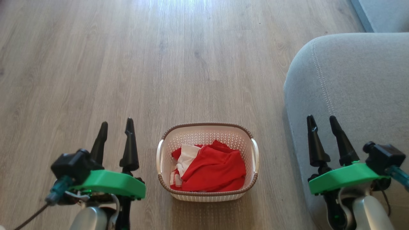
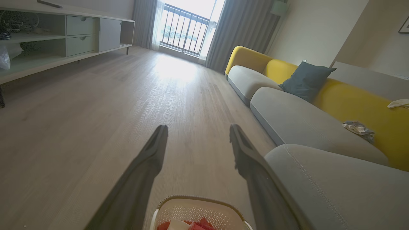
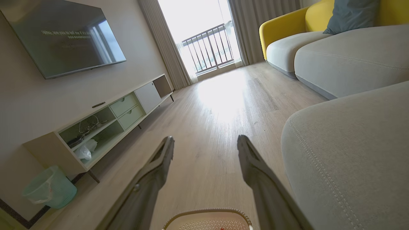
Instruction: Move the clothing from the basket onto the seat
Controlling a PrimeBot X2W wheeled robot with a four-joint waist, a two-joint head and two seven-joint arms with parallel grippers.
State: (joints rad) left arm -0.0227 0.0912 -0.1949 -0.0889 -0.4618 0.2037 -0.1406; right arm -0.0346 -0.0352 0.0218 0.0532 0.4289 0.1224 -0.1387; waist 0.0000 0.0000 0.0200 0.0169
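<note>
The cream basket (image 1: 207, 131) with a brown rim stands on the wood floor straight ahead of me. Red clothing (image 1: 213, 169) with a white panel lies bunched inside it. The light grey seat (image 1: 358, 83) with double stitching rises to the right of the basket. My left gripper (image 1: 116, 125) hovers open to the left of the basket, nothing between its fingers. My right gripper (image 1: 322, 119) hangs open over the seat's front edge, also holding nothing. In the left wrist view the basket (image 2: 198, 210) and a bit of clothing (image 2: 191, 225) peek in at the bottom; the right wrist view catches the basket's rim (image 3: 207, 212).
A long TV cabinet (image 3: 105, 121) runs along the left wall with a pale green bin (image 3: 48, 191) beside it. More sofa cushions (image 2: 306, 121) with a yellow back and a blue-grey pillow (image 2: 303, 80) extend beyond the seat. Bare floor (image 1: 159, 64) spreads ahead.
</note>
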